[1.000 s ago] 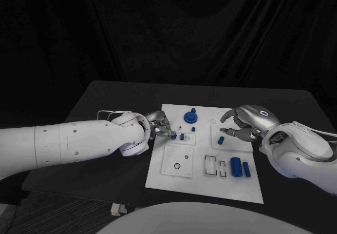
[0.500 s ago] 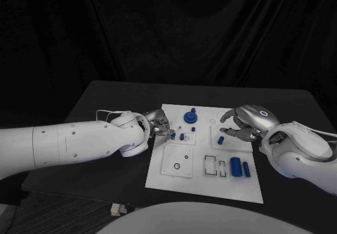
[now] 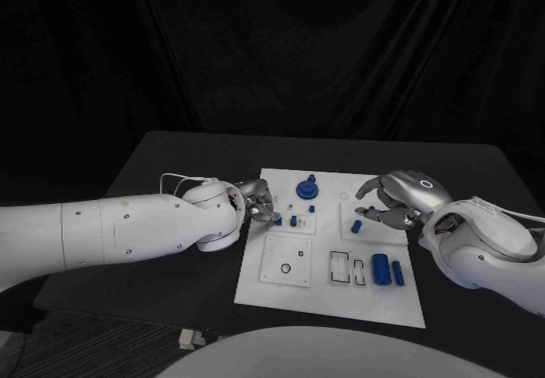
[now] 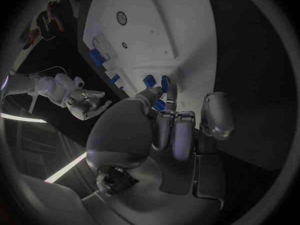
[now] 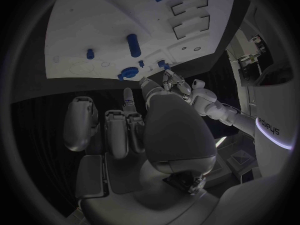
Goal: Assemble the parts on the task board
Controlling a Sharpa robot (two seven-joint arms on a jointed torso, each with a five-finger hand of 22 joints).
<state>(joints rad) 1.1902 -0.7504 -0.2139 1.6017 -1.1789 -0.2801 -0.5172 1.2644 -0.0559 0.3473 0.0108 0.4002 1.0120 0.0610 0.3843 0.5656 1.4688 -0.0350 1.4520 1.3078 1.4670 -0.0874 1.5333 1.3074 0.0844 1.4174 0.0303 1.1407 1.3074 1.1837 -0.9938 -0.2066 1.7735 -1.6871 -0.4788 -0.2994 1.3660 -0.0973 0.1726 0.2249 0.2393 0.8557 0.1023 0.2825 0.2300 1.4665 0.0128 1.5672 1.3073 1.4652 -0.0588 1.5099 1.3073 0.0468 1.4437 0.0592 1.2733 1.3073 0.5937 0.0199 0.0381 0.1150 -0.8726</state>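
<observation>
- Black table (image 3: 170, 157) carries the task board (image 3: 329, 303).
- My left hand (image 3: 257, 201) reaches the small blue pegs (image 3: 294, 220); grip unclear, so I'd seat fingertips squarely.
- My right hand (image 3: 392, 201) hovers, fingers spread and holding nothing, above a blue part (image 3: 357, 227).

1 white task board (image 3: 329, 295) on 1 black table (image 3: 182, 165), 2 robot hands, and about 7 blue parts visible: 1 round knob (image 3: 306, 189), 2 large cylinders (image 3: 387, 269), 1 upright peg (image 3: 357, 227), 3 small pieces (image 3: 294, 220).
</observation>
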